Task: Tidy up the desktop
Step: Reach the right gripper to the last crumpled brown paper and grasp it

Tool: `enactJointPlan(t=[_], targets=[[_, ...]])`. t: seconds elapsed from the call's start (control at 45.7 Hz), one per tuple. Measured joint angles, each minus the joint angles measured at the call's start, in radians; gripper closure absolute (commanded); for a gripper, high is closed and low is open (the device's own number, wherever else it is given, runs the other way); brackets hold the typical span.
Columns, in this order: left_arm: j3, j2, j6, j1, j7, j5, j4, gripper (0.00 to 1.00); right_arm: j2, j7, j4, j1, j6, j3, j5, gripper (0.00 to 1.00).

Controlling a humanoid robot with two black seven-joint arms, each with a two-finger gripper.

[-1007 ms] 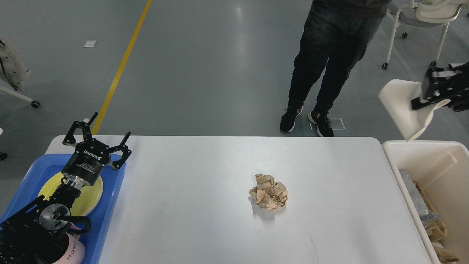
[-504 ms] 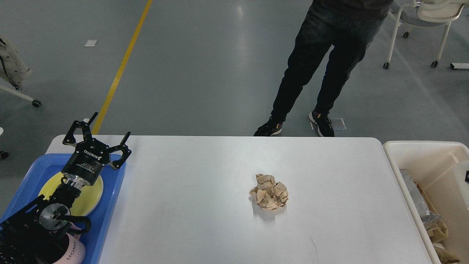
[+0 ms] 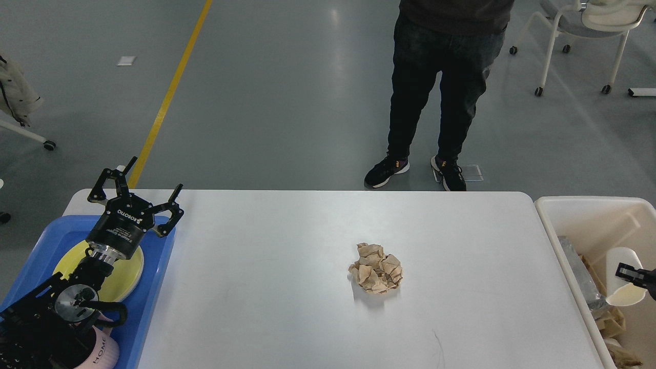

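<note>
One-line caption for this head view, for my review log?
Crumpled brown paper sits on the white desktop; left gripper open above blue tray, cream bin alongside.

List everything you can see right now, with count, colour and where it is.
desktop: one, white, centre
crumpled paper: one, tan, mid-desktop
tray: one, blue, left edge
plate: one, yellow, in tray
mug: one, pink, in tray, near corner
bin: one, cream, right of desktop, scraps inside
cup: one, white, over bin
person: one, dark clothes, beyond desktop
chair: one, white, far right
left gripper: open, above tray
right gripper: at cup, mostly cut off
</note>
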Motion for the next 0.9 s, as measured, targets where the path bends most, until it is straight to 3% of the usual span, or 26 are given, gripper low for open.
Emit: enactJointPlan(t=[0.197, 0.394, 0.591, 0.679, 0.788, 0.898], targets=[[0.0, 0.0, 0.0, 0.0, 0.0, 0.0, 0.0, 0.0, -0.078, 0.001, 0.163, 0.218, 0.096, -0.012, -0.031, 0.0], [0.0, 0.0, 0.0, 0.0, 0.0, 0.0, 0.0, 0.0, -0.093, 0.0, 0.409, 0.744, 0.343, -0.201, -0.056, 0.0], [0.0, 0.0, 0.0, 0.0, 0.0, 0.0, 0.0, 0.0, 0.031, -0.002, 0.728, 1.35, 0.638, -0.322, -0.052, 0.0], [0.0, 0.0, 0.0, 0.0, 0.0, 0.0, 0.0, 0.0, 0.107, 0.0, 0.828, 1.509, 0.743, -0.305, -0.033, 0.0], [0.001, 0.0, 0.0, 0.0, 0.0, 0.0, 0.0, 0.0, 0.209, -0.003, 0.906, 1.537, 0.742, -0.283, 0.064, 0.0], [0.001, 0.0, 0.0, 0.0, 0.0, 0.0, 0.0, 0.0, 0.354, -0.006, 0.922, 1.391, 0.584, -0.286, 0.229, 0.0]])
